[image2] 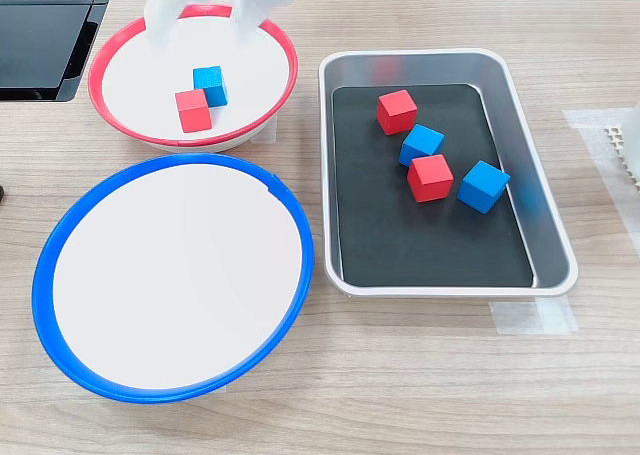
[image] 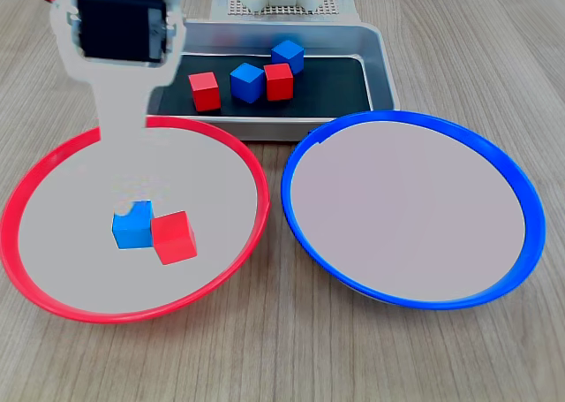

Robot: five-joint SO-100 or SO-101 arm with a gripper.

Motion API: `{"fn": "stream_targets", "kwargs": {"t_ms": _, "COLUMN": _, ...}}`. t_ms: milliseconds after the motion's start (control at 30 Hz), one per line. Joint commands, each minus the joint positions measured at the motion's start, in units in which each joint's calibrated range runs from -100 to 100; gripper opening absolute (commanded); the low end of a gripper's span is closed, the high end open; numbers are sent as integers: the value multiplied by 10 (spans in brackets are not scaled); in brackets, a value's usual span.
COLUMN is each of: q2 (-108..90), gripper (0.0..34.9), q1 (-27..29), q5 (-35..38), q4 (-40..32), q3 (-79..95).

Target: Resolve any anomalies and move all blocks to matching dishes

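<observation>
The red-rimmed dish [image: 53,283] [image2: 125,130] holds one blue block [image: 131,231] [image2: 210,83] and one red block [image: 174,237] [image2: 192,110], touching each other. My white gripper [image: 131,204] [image2: 203,30] hangs over this dish, open, with its fingers spread just above the blue block. In the first exterior view one fingertip covers that block's top edge. The blue-rimmed dish [image: 521,243] [image2: 60,305] has nothing in it. Two more red blocks [image: 204,91] [image: 278,80] and two more blue blocks [image: 247,82] [image: 288,56] lie in the tray.
A silver metal tray [image: 380,75] [image2: 545,225] with a black floor stands behind the dishes in the first exterior view and on the second exterior view's right. A black panel [image2: 40,35] lies at the second exterior view's top left. The arm's base [image: 282,0] is behind the tray.
</observation>
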Motion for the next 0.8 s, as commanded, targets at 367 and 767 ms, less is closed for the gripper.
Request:
{"fn": "stream_targets", "kwargs": {"t_ms": 367, "q2": 67, "gripper": 179, "q1": 25, "q5": 2, "q4": -19, "q3": -59}}
{"fn": "stream_targets", "kwargs": {"t_ms": 767, "q2": 107, "gripper": 146, "q1": 7, "q5": 10, "q4": 11, "q3": -83}}
